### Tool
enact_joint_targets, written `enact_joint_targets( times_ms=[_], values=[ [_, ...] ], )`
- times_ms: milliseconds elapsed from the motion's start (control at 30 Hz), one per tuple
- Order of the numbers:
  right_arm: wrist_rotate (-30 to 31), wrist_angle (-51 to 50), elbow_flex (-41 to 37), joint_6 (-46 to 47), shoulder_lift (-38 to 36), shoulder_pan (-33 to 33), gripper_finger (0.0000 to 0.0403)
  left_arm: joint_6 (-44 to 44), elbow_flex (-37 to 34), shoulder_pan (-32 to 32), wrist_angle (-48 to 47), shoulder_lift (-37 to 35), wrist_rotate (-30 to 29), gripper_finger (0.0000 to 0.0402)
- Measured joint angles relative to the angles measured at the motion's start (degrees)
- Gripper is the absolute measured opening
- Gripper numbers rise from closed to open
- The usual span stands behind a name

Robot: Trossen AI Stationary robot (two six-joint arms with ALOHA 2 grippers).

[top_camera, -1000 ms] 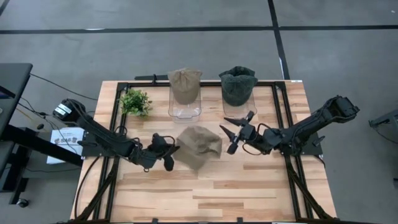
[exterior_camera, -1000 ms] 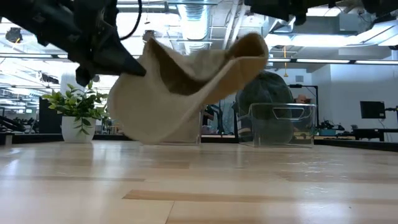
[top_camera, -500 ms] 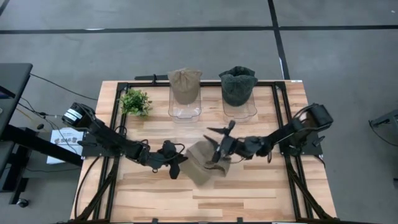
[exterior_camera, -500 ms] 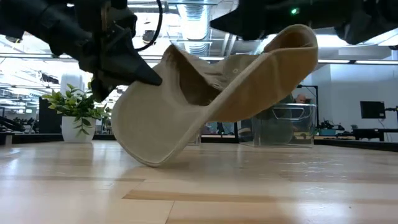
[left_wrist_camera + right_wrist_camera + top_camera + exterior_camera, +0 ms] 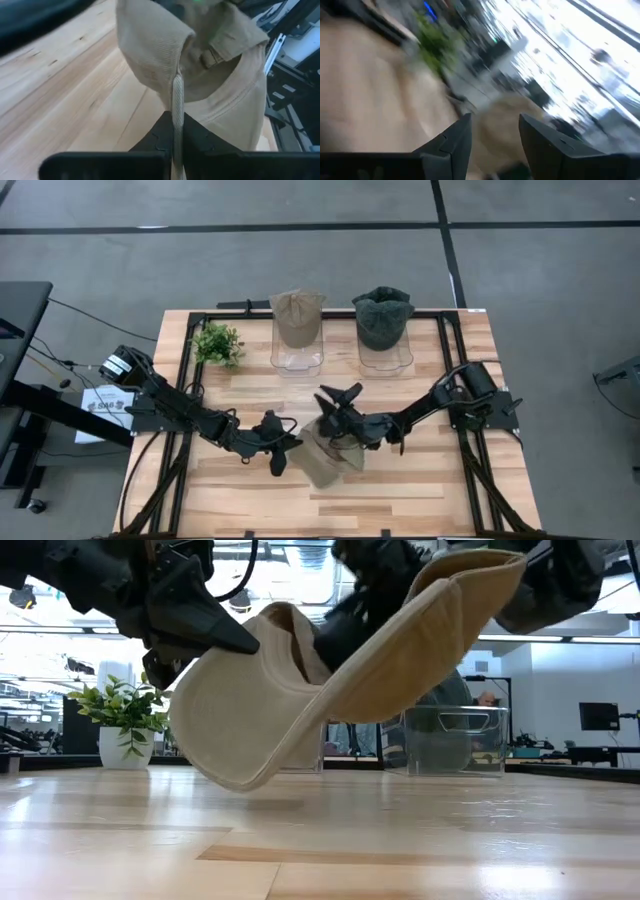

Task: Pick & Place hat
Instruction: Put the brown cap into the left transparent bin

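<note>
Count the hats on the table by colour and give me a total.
Tan hats: 2, one held up by the left gripper at, one on a clear stand
Dark green hats: 1
Total: 3

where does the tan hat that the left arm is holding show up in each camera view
High view: tan hat at front centre of the table, between the left gripper and right gripper.
Low view: fills the middle, lifted off the table.
Left wrist view: its edge pinched between the fingers.
Right wrist view: blurred tan shape ahead, probably the hat.
Shared landmark: potted plant.
</note>
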Motion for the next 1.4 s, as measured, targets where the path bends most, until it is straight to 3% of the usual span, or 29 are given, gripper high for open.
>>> enact_joint_targets(
  times_ms=[200,567,733,900,1100,1400],
  values=[
    [9.0,1.4,0.3,-3.8,-2.1,-1.8,0.0154,0.3,0.0,0.0,0.1,0.0,0.7,0.0015],
    [10.8,4.6,0.2,-10.7,-2.9,-1.0,0.0154,0.2,0.0,0.0,0.1,0.0,1.5,0.0014],
    [9.6,12.2,0.2,-17.1,-2.9,1.3,0.0154,0.2,-0.1,0.0,0.0,0.0,2.0,0.0017],
    [5.5,17.3,0.2,-17.0,-3.0,2.5,0.0154,0.2,-0.2,-0.1,0.0,0.0,2.3,0.0019],
    [1.8,19.3,1.5,-10.8,-3.0,2.2,0.0154,0.2,-0.2,0.2,-0.1,0.0,1.5,0.002],
    [1.6,16.6,1.7,-10.7,-3.0,5.6,0.0154,0.2,-0.2,0.2,-0.1,0.0,1.0,0.0021]
  ],
)
